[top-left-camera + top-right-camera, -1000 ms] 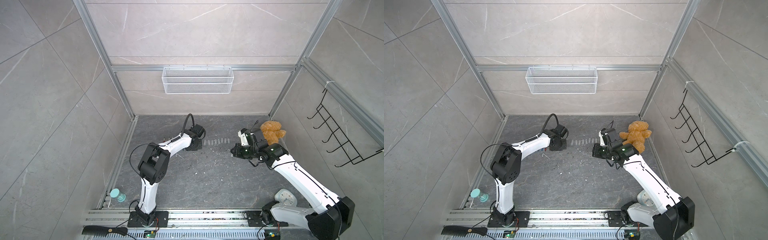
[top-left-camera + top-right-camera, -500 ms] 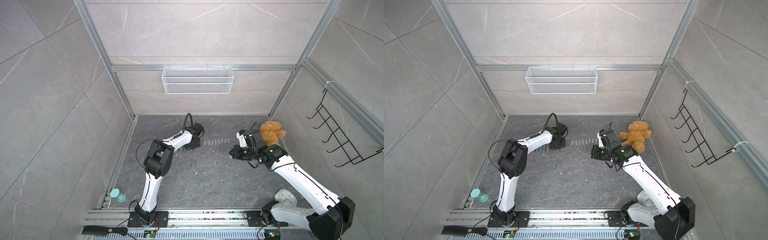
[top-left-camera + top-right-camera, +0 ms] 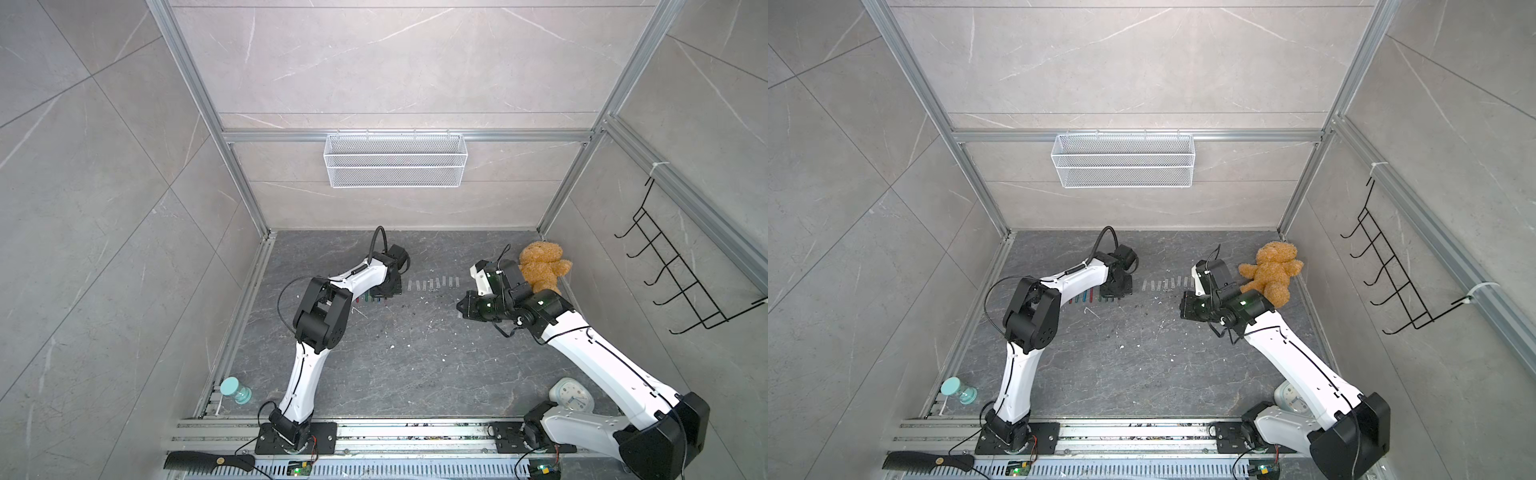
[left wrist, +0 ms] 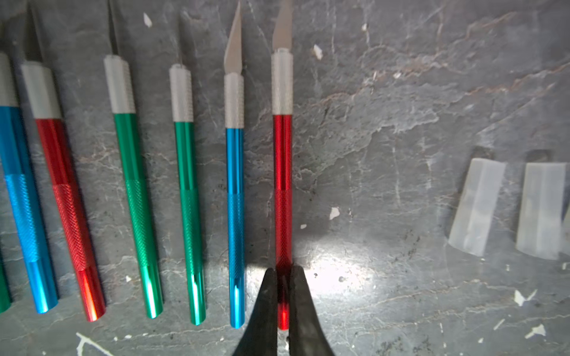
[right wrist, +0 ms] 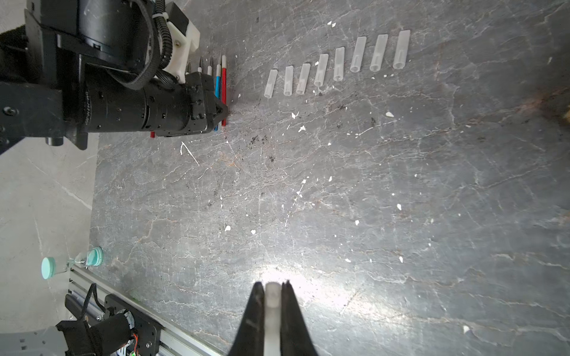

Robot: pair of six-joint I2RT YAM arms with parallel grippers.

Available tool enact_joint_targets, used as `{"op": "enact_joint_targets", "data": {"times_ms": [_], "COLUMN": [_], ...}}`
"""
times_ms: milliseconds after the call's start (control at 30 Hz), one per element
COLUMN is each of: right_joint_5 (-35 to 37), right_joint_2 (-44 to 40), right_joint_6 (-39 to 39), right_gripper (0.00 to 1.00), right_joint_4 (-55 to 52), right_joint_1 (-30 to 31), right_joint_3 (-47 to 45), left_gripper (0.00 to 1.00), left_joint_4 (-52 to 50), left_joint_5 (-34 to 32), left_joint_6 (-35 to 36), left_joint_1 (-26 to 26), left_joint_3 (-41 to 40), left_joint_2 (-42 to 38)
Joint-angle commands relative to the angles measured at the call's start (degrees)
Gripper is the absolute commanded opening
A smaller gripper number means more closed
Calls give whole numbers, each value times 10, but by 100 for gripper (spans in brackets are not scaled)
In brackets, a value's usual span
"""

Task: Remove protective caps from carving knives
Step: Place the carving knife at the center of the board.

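Red knife [image 4: 282, 185]: left jaws pinched on the tail end of its handle, blade bare, pointing straight out ahead of them. It sits at bench [image 3: 415, 374] level in line with the rest; can't tell if it's resting or just off the surface. The other carving knives [image 4: 188, 200] lie parallel on one side of the left jaws. The blue one [image 4: 236, 215] is just beside the held knife, not touching. Every blade in view is uncapped. In both top views the knife row [image 3: 368, 297] [image 3: 1084, 297] is mostly hidden under the left arm [image 3: 361, 276].

One protective cap [image 5: 273, 305] is clamped lengthwise in the right jaws, which hang clear of the bench. Eight loose caps [image 5: 339, 63] lie in a line well ahead of the right jaws, on the opposite side of the left jaws from the knives. In both top views the cap row [image 3: 434, 284] [image 3: 1167, 283] lies between the two pairs of jaws.

Room: only white specks [image 5: 302, 182] on the bench between the right jaws and the caps. The back wall [image 3: 395, 208] runs beyond the blade tips, with open bench before it. Teddy bear [image 3: 540, 266] sits just behind the right jaws, beside the right arm [image 3: 602, 353]. Clock [image 3: 567, 397], hourglass [image 3: 235, 390] and comb [image 3: 208, 461] sit at the near edge, well apart from both jaws.
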Motion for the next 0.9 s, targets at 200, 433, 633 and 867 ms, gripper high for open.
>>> {"op": "enact_joint_targets", "data": {"times_ms": [200, 433, 633, 867], "right_joint_5": [0, -1, -1, -1], "right_joint_2": [8, 10, 13, 13], "right_joint_6": [3, 2, 4, 6], "right_gripper": [0, 0, 0, 0], "right_joint_4": [2, 3, 4, 5], "right_joint_1": [7, 9, 11, 14], "right_joint_3": [-3, -2, -2, -2], "left_gripper": [0, 0, 0, 7], "left_joint_4": [-39, -51, -56, -60], "left_joint_5": [-2, -3, 0, -1], "left_joint_6": [8, 9, 9, 8], "left_joint_1": [4, 4, 4, 3], "left_joint_3": [29, 30, 31, 31], "left_joint_2": [25, 25, 24, 23]}}
